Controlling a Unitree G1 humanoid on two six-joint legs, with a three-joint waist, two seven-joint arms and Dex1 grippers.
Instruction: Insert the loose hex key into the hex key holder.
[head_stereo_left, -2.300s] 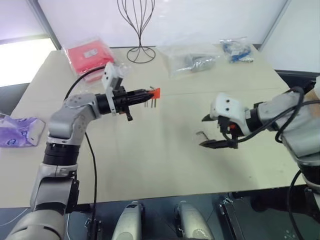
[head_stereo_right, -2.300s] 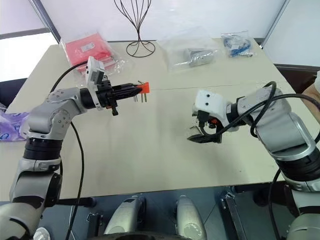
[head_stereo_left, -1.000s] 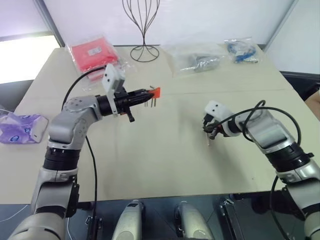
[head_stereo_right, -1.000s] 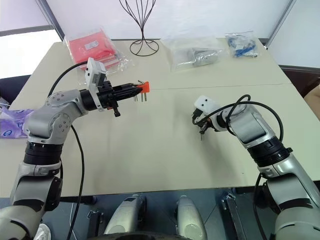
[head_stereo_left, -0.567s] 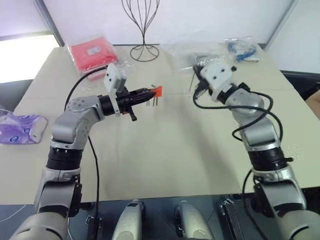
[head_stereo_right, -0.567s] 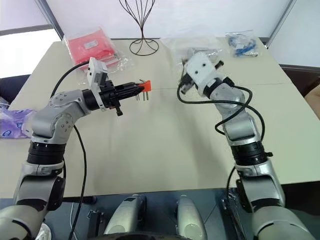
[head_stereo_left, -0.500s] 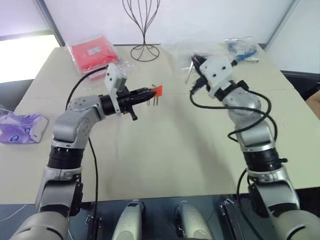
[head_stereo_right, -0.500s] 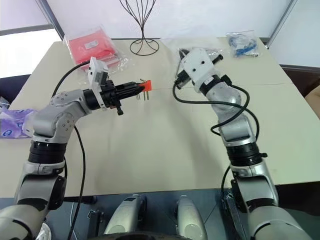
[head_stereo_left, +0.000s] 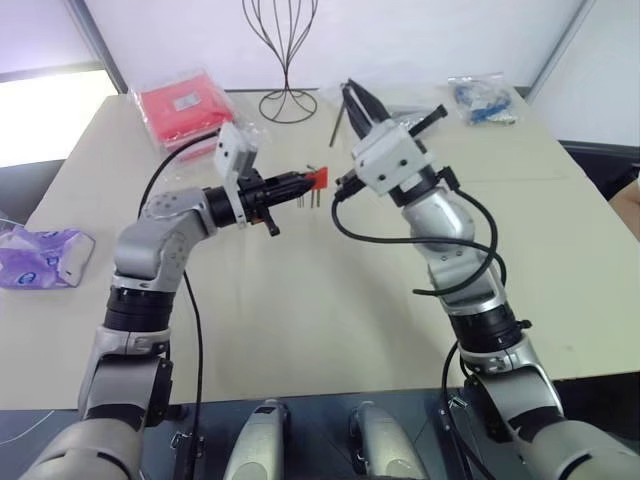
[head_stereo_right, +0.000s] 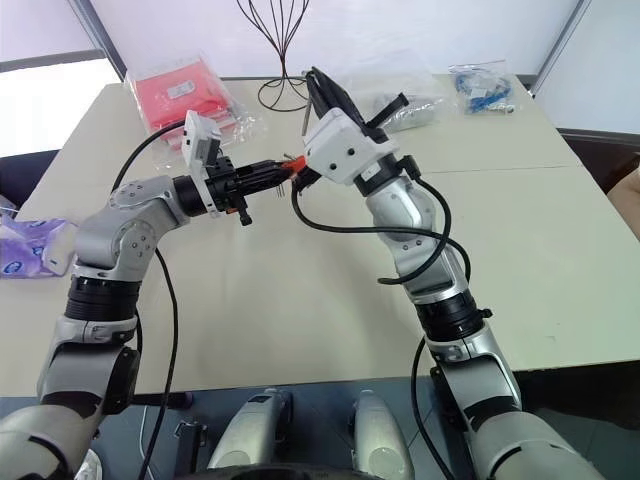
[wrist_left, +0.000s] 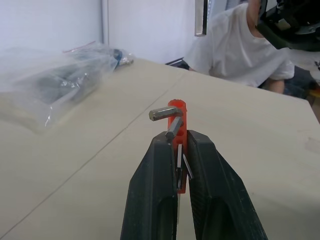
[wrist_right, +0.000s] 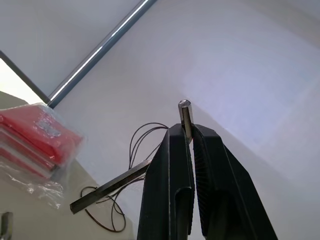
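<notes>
- The left gripper (wrist_left: 176, 165) has its jaws clenched on the orange holder (head_stereo_left: 318, 179), holding it level above the bench (head_stereo_left: 330, 300).
- Short dark keys (wrist_left: 161, 114) stick out of the holder.
- The right gripper (wrist_right: 186, 145) has its jaws clenched on the loose hex key (wrist_right: 112, 185), raised just beside the holder, a little higher.
- A wire stand (head_stereo_left: 288, 60) sits on the bench behind the holder.
- A red packet (head_stereo_left: 185, 105) lies beside the stand.

Orange-red hex key holder (wrist_left: 178, 111) (dark grey keys), grey loose hex key (wrist_right: 112, 185), black fingers (wrist_left: 155, 200).
</notes>
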